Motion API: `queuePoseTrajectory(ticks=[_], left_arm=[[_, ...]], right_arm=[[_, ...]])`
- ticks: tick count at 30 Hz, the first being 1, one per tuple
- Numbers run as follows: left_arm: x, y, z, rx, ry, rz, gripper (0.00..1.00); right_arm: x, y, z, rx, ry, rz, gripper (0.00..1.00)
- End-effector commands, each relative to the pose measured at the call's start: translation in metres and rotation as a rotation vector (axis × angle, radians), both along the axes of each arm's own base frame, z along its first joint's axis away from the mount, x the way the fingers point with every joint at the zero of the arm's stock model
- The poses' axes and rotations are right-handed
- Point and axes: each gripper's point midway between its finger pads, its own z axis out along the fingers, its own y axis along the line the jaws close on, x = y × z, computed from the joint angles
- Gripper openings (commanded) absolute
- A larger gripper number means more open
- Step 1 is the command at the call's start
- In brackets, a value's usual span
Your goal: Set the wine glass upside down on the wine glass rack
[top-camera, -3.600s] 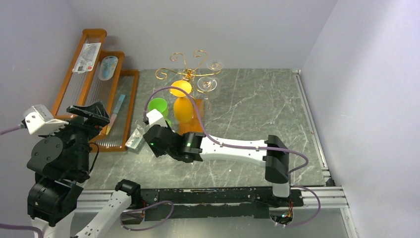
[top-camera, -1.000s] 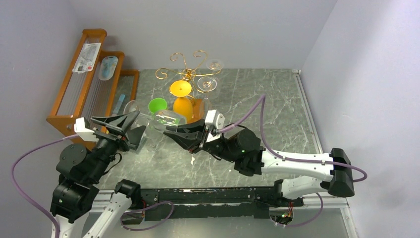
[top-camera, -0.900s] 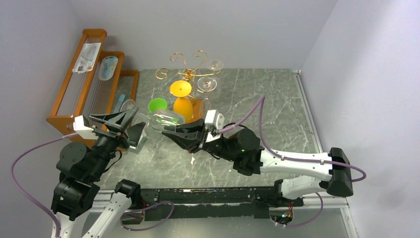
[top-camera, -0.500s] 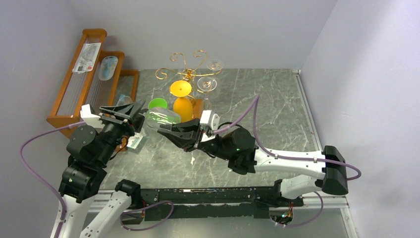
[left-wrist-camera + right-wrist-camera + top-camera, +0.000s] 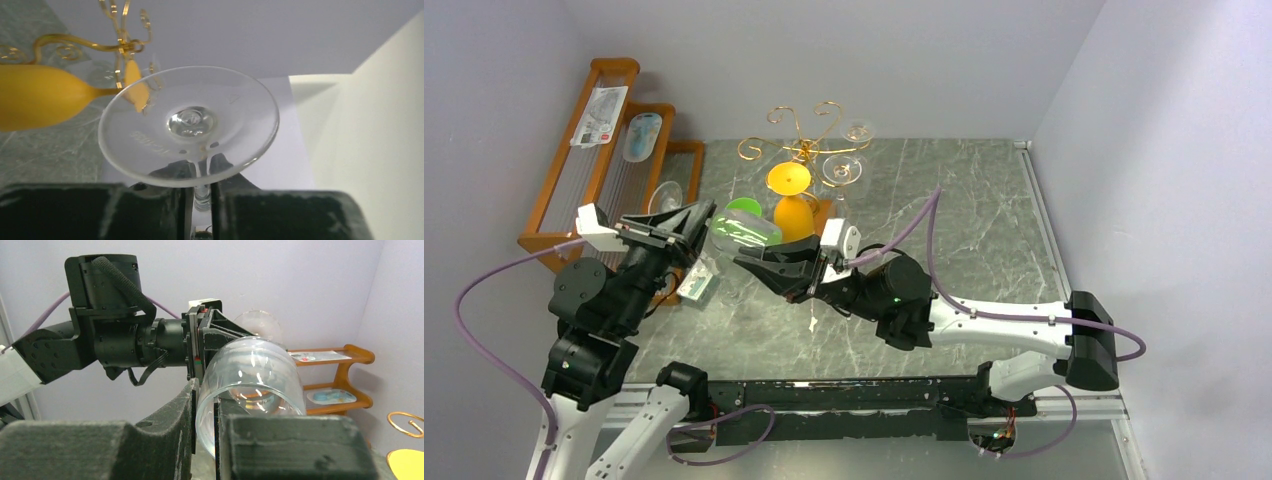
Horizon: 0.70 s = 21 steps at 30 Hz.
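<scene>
**Hazards (judged).**
- Left claw (image 5: 201, 197) is pressed onto the stem of the wine glass (image 5: 742, 229), just under the foot. A thin stem may snap if the two arms pull unevenly.
- The glass lies sideways in the air above the counter (image 5: 944, 210), held between both claws and short of the rack.
- Right claw (image 5: 206, 401) nips the bowl wall at the rim. Smooth glass may slip if the left claw lets go too soon, and a hard squeeze may crack the rim.
- Wine glass rack (image 5: 805, 128) is already partly filled. The foot may knock a hung glass or miss the wire curl.

**Count.**
- Stepped wooden shelf (image 5: 614, 72): one.
- Claws: two.
- Held clear glass: one.
- Green cup (image 5: 744, 211): one.
- Yellow glass (image 5: 791, 215) on the rack: one.
- Clear hung glasses (image 5: 858, 130): two.
- Rack: one.
</scene>
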Motion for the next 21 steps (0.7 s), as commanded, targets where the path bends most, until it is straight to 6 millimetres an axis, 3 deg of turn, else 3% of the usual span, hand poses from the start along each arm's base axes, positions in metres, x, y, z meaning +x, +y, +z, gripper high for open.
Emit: queuePoseTrajectory(ticks=[1,4,8,11,14,19,21], left_arm=[[-0.011,-0.021,0.045,0.048,-0.205,-0.12,0.1],[-0.011,-0.028,0.053,0.097,-0.26,-0.146,0.05],[-0.01,-0.029,0.054,0.197,-0.316,-0.137,0.05],[-0.01,-0.023,0.051,0.322,-0.349,-0.086,0.05],[-0.009,-0.015,0.046,0.513,-0.39,-0.037,0.05],[-0.013,-0.014,0.038,0.803,-0.492,-0.04,0.05],[-0.015,-0.018,0.034,0.899,-0.545,-0.065,0.05]], right_arm=[[-0.007,-0.001,0.016,0.024,0.0,0.023,0.0],[-0.006,0.003,0.009,-0.016,0.027,0.028,0.02],[-0.006,-0.001,-0.006,-0.064,0.075,0.033,0.39],[-0.009,-0.01,-0.018,-0.108,0.115,0.043,0.54],[-0.017,-0.022,-0.033,-0.201,0.113,0.064,0.63],[-0.039,-0.049,-0.058,-0.401,0.078,0.136,0.7],[-0.041,-0.061,-0.054,-0.427,0.084,0.133,0.71]])
